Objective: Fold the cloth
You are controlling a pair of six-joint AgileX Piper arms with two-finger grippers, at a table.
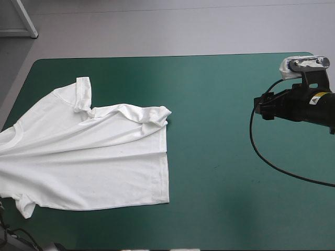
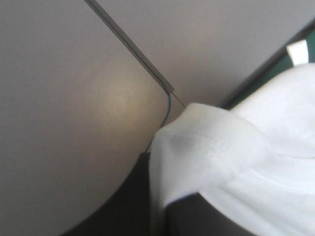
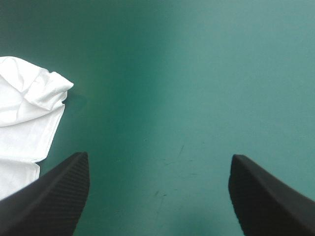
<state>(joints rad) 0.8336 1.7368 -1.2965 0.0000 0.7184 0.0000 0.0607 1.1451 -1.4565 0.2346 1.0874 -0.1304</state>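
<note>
1. White short-sleeved T-shirt (image 1: 99,157) lies spread almost flat on the 9 o'clock side of the table, on the teal-green cover (image 1: 235,172), as the high view shows.
2. Its collar end points to 9 o'clock and runs out past the table's left edge. Its hem faces 3 o'clock.
3. One sleeve (image 1: 82,94) is turned up toward 12 o'clock. The other sleeve (image 1: 23,205) sits near 7 o'clock, by the table's near edge.
4. The hem corner (image 1: 157,115) on the 12 o'clock side is bunched into a crumpled fold.
5. The left gripper (image 2: 165,196) shows only in its own wrist view. Its black fingers are clamped on a thick fold of the T-shirt, just off the table's edge.
6. The right gripper (image 1: 260,107) is at 3 o'clock, well apart from the T-shirt and pointing toward 9 o'clock.
7. In the right wrist view its fingers (image 3: 54,196) stand wide apart over bare cover, holding nothing. The crumpled hem corner lies ahead of them, off to one side.
</note>
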